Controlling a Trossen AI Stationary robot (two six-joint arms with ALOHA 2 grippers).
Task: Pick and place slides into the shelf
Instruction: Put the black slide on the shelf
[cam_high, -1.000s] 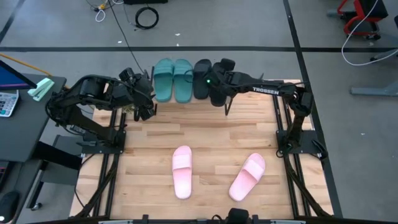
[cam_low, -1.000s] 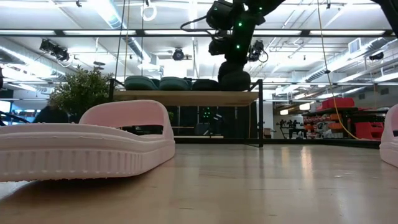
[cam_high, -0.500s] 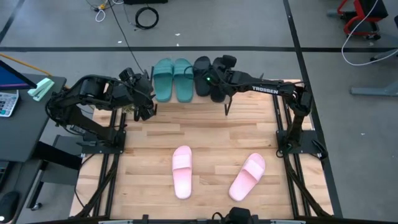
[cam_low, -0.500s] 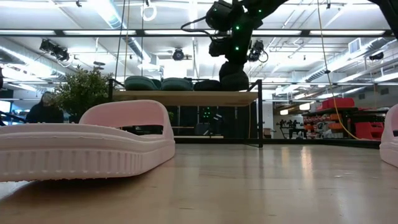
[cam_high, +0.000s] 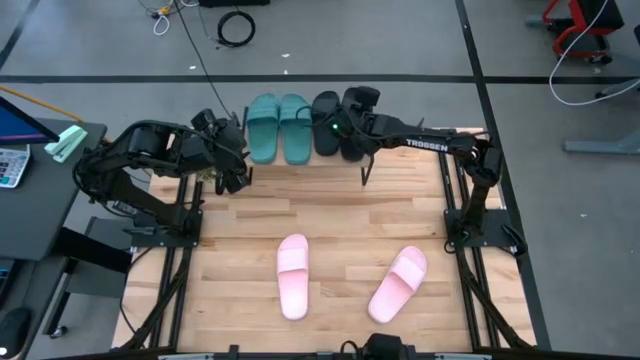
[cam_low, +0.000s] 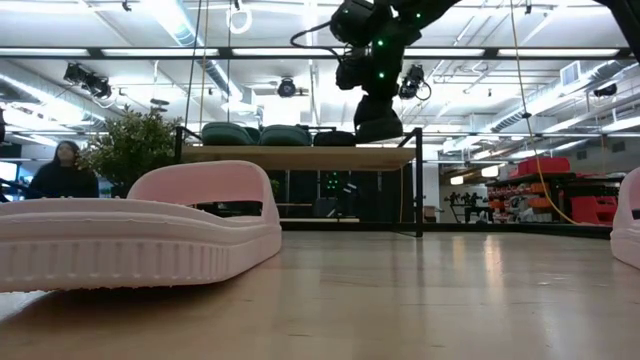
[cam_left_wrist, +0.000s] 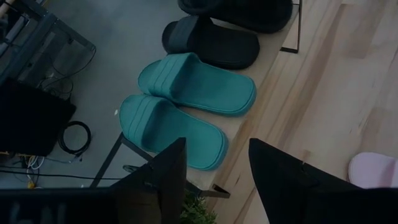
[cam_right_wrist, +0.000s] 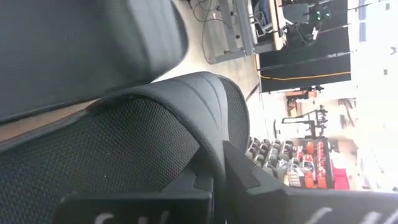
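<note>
Holding the second black slide (cam_high: 352, 125) by its strap, right tool (cam_high: 352, 112) hanging above the far right end of the shelf (cam_low: 300, 157), fingers clamped on that strap in the right wrist view, with the slide's dark ribbed strap (cam_right_wrist: 180, 112) crossing the middle of that picture. Hovering with the sole close over the light top board in the low view (cam_low: 378, 128); cannot tell whether touching it or not.

Lying already on the shelf's top board: two teal slides (cam_high: 278, 128) side by side, and one black slide (cam_high: 325, 124) just beside them, next to the held one. Showing clearly in the left wrist view too, teal pair (cam_left_wrist: 186, 106) and black slide (cam_left_wrist: 211, 43) in a row.

Waiting at the desk's (cam_high: 330, 215) far left corner, left tool (cam_high: 232, 172) resting with its fingers (cam_left_wrist: 168, 180) parted and holding nothing.

Lying on the near half of the desk, well apart from the shelf: two pink slides, one near the middle (cam_high: 292, 275), one angled to the right (cam_high: 398, 283).

Sitting in the room beyond, at the low view's left edge, a person (cam_low: 62, 170).
</note>
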